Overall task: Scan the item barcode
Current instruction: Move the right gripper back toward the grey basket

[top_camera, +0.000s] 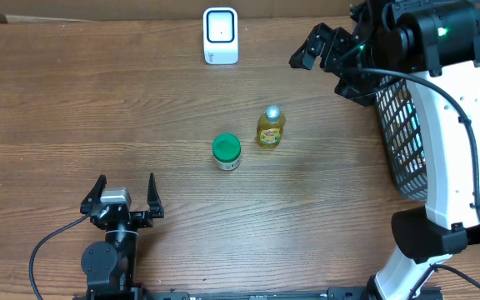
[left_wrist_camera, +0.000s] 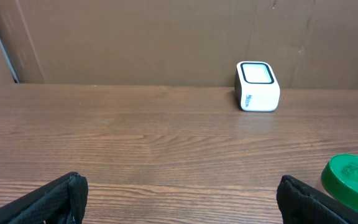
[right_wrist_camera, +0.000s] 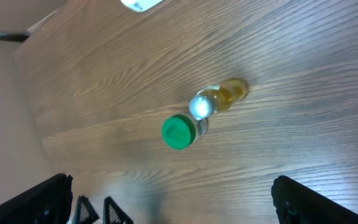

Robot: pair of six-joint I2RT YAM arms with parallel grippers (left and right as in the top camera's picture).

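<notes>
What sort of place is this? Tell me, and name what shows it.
Probably a lab bench set up as a mock checkout: a white scanner at the far edge of the wooden table, a green-lidded jar and a yellow bottle mid-table, and a black mesh basket at the right.

Left arm (top_camera: 107, 258) lower left, black round joints, silver block (top_camera: 113, 197) at wrist, left gripper (top_camera: 127, 178) black, pointed fingers (top_camera: 152, 197), black cable (top_camera: 33, 258) looping left, right arm (top_camera: 448, 142) right edge, white links, black joints, green light (top_camera: 442, 32) upper right, black cables (top_camera: 473, 179) along it
</notes>
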